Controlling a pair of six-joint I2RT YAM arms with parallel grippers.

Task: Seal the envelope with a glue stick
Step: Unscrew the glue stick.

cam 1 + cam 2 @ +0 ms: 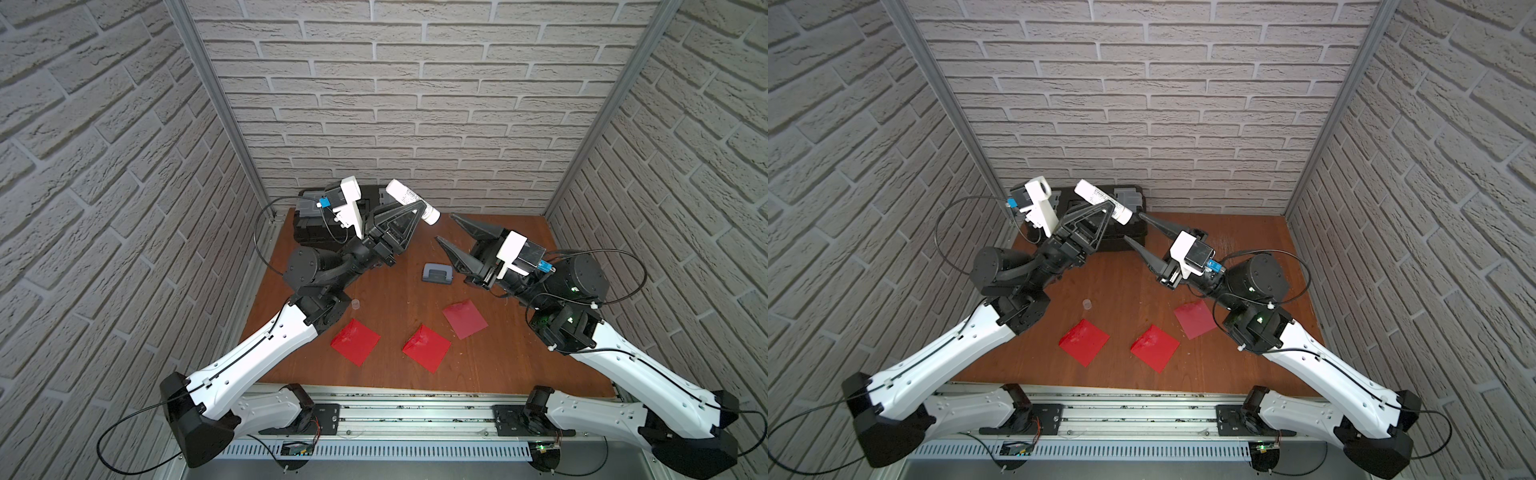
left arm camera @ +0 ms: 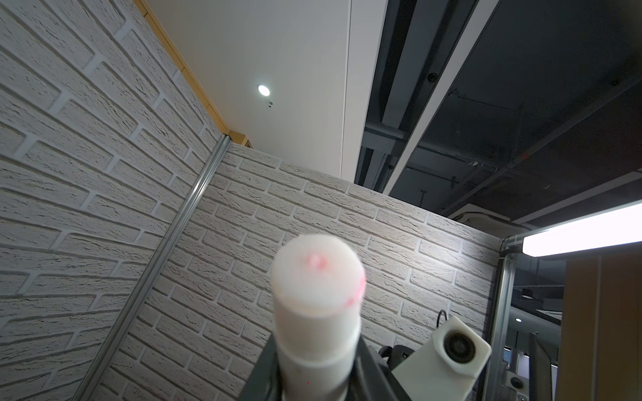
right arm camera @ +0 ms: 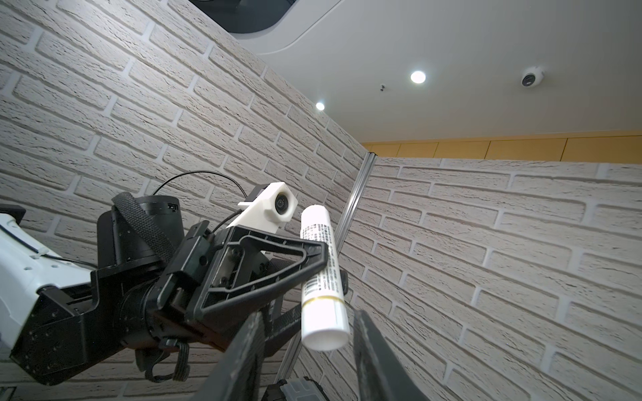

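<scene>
Above the table (image 1: 395,299), left gripper (image 1: 417,204) raised, clenching glue stick (image 1: 404,193), right gripper (image 1: 445,227) parted, empty

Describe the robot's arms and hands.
White shells and black joints cover the left arm and right arm; thin black cables loop alongside. The left hand and right hand are black, with triangular open-frame fingers and a white camera mount each.

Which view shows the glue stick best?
The right wrist view: the glue stick shows side-on, full length, label print visible. In both top views the glue stick is small, partly behind a jaw. The left wrist view gives only its blurred end.
</scene>
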